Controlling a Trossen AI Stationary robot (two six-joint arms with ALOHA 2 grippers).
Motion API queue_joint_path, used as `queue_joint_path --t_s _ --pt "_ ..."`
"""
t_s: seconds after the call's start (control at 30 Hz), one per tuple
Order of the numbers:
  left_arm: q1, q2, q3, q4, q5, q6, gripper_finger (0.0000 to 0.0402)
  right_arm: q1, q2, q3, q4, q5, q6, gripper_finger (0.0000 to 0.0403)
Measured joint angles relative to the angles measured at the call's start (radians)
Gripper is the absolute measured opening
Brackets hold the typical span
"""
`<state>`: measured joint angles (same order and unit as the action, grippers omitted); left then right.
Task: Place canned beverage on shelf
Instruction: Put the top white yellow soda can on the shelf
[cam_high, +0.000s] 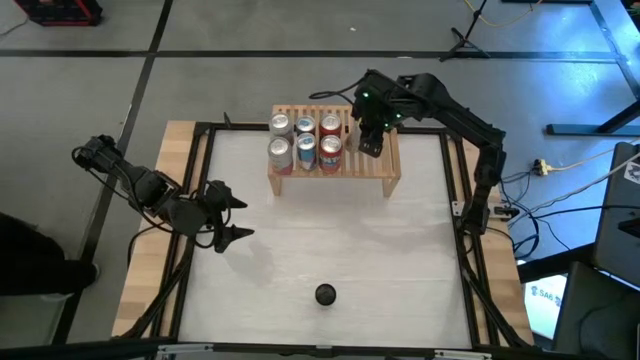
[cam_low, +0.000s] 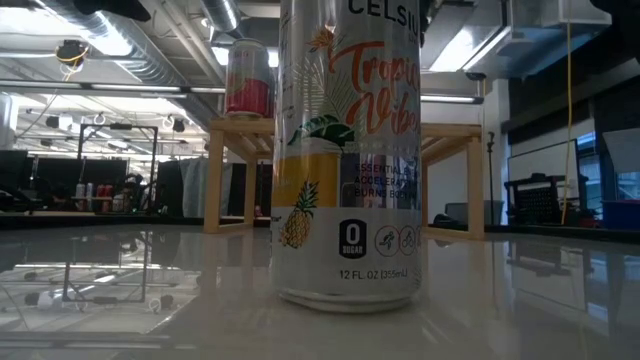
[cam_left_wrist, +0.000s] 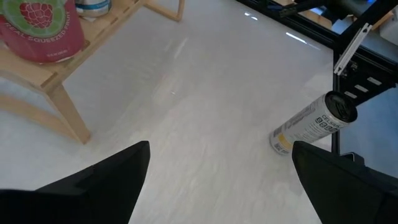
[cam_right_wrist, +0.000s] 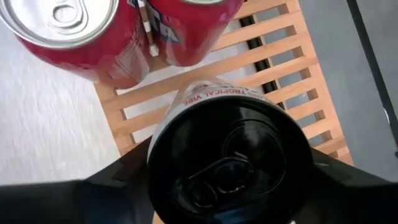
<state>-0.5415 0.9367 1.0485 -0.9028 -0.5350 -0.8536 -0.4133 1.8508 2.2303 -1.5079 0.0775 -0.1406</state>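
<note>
Gripping black-topped can (cam_right_wrist: 227, 162), right pincer (cam_right_wrist: 230, 186) (over shelf (cam_right_wrist: 273, 68))

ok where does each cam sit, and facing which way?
High: overhead, straight down on table, shelf; both arms, left gripper open, right gripper at shelf.
Low: table height, facing lone can, shelf behind; left gripper tips at top edge.
Left wrist: angled down at table; own fingers.
Right wrist: down onto gripped can; own fingers.
Shared: shelf in all; lone can in high, low, left wrist.
</note>
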Motion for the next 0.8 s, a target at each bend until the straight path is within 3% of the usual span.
queue_joint_path --t_s 0.13,0.27,0.6,0.8 --pt "0.0 0.0 0.0 0.0 0.0 0.0 0.0384 0.0 0.002 0.0 0.028 0.001 0.0 0.0316" --pt "0.0 0.0 0.0 0.0 0.0 0.0 0.0384 0.0 0.001 0.001 0.052 0.001 -0.006 0.0344" --pt "0.0 0.0 0.0 0.0 0.0 0.0 0.0384 0.0 -0.005 0.0 0.07 0.002 -0.017 0.0329" --pt "0.0 0.0 0.0 0.0 0.001 0.0 0.0384 0.002 -0.028 0.036 -0.021 -0.003 0.032 0.0317"
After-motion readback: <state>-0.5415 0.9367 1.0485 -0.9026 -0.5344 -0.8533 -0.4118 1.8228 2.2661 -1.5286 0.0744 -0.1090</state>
